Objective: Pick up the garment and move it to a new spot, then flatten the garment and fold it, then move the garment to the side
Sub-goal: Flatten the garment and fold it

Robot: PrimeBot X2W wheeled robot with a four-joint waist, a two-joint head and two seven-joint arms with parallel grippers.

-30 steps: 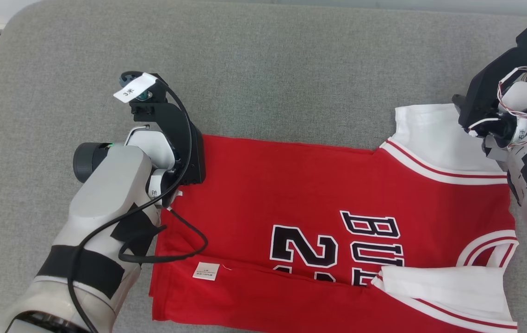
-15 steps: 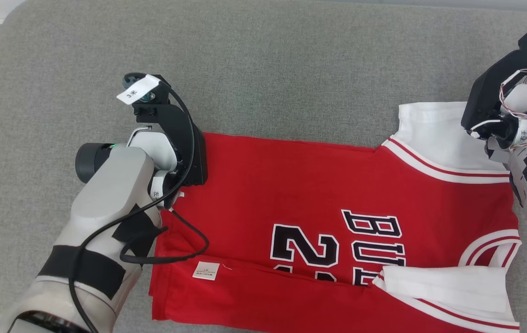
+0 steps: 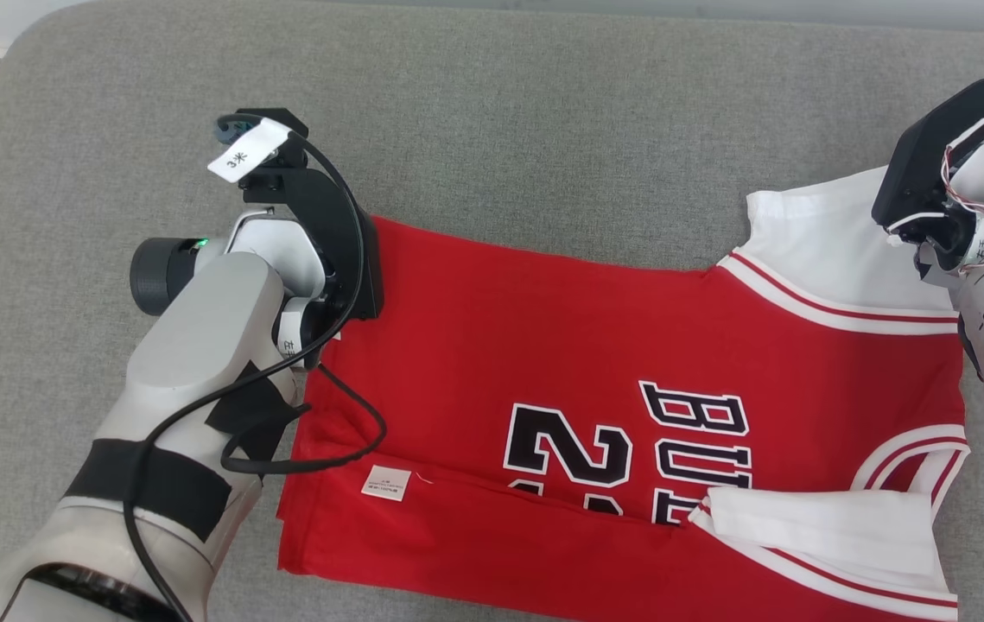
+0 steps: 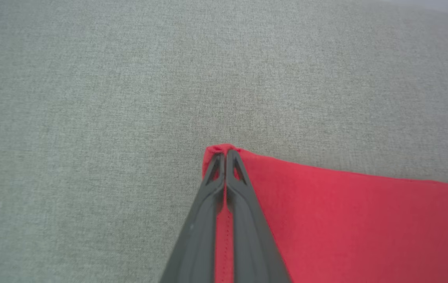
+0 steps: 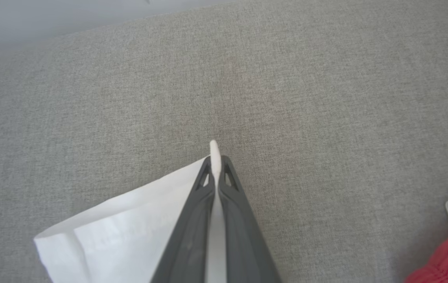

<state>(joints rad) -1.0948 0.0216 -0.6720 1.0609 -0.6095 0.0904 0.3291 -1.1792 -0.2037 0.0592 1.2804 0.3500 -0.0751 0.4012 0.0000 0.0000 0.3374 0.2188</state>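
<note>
Grey fabric surface. Red jersey spread flat, centre to lower right of frame. Left gripper clamped on its red corner; right gripper clamped on its white edge, upper right.

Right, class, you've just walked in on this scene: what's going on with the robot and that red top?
A two-armed robot is folding a red basketball jersey spread on a grey fabric surface. Its left fingers are shut on a red corner at the hem end. Its right fingers are shut on the edge of the white sleeve at the far side. The near edge looks already folded over, hiding part of the lettering. The jersey is not yet moved aside.
</note>
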